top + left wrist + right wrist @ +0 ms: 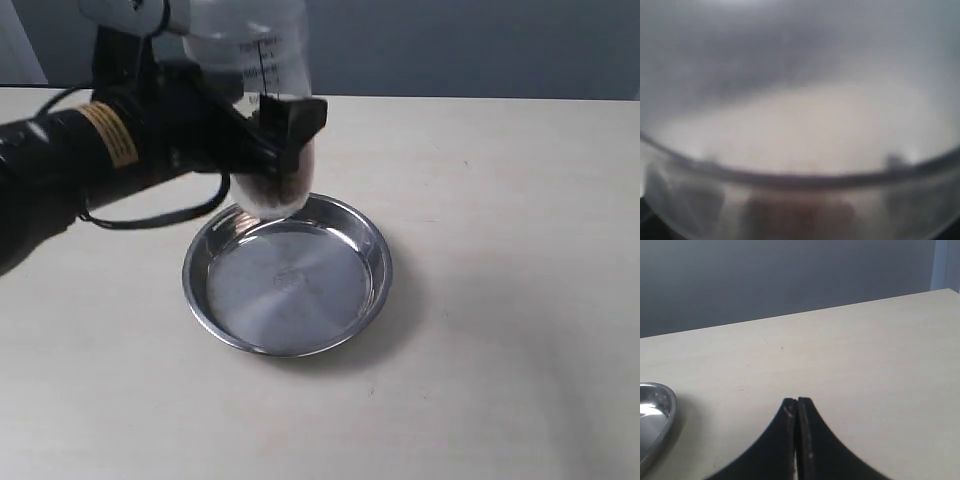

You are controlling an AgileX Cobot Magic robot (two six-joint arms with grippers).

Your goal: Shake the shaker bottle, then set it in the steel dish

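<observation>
The clear shaker bottle [262, 80] with its black scale hangs upright, its base with brown pellets just above the far-left rim of the steel dish [288, 275]. My left gripper [275, 125] is shut on the bottle's lower body, reaching in from the left. In the left wrist view the bottle [800, 150] fills the frame as a blur, with brown pellets [800, 215] low in it; the fingers are hidden. My right gripper [797, 402] is shut on nothing above bare table, and the steel dish's rim [662, 415] shows at that view's edge. The right arm is out of the exterior view.
The pale wooden table [500, 300] stretches around the dish. A black cable [160, 215] loops from the left arm near the dish's left rim. A grey wall [470, 45] stands behind the table's far edge.
</observation>
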